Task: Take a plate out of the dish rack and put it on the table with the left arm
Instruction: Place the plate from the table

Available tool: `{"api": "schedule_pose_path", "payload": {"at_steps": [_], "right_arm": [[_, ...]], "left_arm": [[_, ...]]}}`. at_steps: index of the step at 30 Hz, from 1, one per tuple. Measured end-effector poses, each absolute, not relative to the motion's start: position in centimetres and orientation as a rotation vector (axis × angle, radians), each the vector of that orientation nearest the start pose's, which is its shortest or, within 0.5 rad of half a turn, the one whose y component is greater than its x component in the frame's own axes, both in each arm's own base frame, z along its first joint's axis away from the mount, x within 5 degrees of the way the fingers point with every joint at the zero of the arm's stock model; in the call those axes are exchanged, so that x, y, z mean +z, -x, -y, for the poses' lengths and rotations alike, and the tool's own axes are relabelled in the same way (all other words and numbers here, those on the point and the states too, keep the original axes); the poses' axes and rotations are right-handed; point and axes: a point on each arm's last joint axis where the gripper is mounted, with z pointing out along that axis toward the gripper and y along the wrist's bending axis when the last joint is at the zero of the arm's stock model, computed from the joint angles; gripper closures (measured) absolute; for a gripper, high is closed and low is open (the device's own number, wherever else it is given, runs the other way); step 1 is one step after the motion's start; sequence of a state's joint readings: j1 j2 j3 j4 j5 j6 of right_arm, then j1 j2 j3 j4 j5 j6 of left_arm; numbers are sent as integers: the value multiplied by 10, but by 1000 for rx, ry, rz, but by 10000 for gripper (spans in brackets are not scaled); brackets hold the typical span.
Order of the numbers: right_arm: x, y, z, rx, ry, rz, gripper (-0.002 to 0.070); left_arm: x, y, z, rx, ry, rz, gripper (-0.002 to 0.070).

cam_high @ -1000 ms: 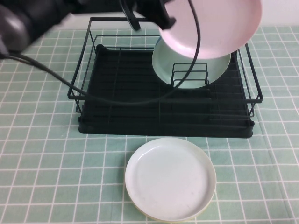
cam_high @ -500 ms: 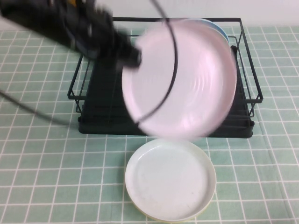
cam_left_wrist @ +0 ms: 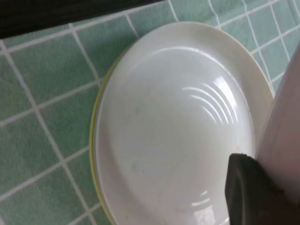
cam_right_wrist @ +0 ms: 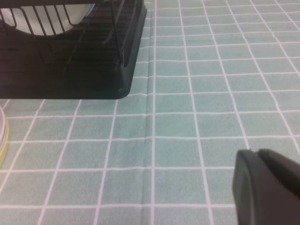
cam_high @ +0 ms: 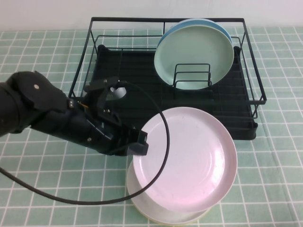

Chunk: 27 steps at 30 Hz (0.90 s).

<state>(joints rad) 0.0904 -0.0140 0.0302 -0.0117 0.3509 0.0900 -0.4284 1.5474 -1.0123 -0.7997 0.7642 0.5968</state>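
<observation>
left tool [cam_high: 138,143] grips the plate [cam_high: 184,158] by its rim, in front of the dish rack [cam_high: 118,85], above the white plate [cam_left_wrist: 173,140]. only the right wrist view shows the right tool [cam_right_wrist: 267,187], over tabletop [cam_right_wrist: 187,117]; its opening: cannot tell.

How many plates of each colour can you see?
Pink plate, held by the left gripper: 1
Mint-green plate in the dish rack: 1
Blue plate behind it: 1
White plate on the table: 1
Yellow plate under the white one: 1
Total: 5
</observation>
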Motion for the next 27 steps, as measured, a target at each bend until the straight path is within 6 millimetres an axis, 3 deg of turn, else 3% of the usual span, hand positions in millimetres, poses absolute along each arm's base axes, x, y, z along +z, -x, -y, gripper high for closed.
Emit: {"api": "schedule_pose_path", "payload": {"at_steps": [10, 19, 23, 27], "right_arm": [[172, -53, -4, 114, 8, -1852, 694], [172, -53, -4, 114, 8, -1852, 694], [172, -53, -4, 114, 8, -1852, 694], [172, -53, -4, 114, 8, -1852, 694]], "left_arm": [[222, -269, 171, -804, -741, -2619, 652], [217, -270, 167, -719, -785, -2640, 639], [217, -271, 166, -695, -793, -2639, 582], [216, -271, 165, -686, -796, -2635, 468]]}}
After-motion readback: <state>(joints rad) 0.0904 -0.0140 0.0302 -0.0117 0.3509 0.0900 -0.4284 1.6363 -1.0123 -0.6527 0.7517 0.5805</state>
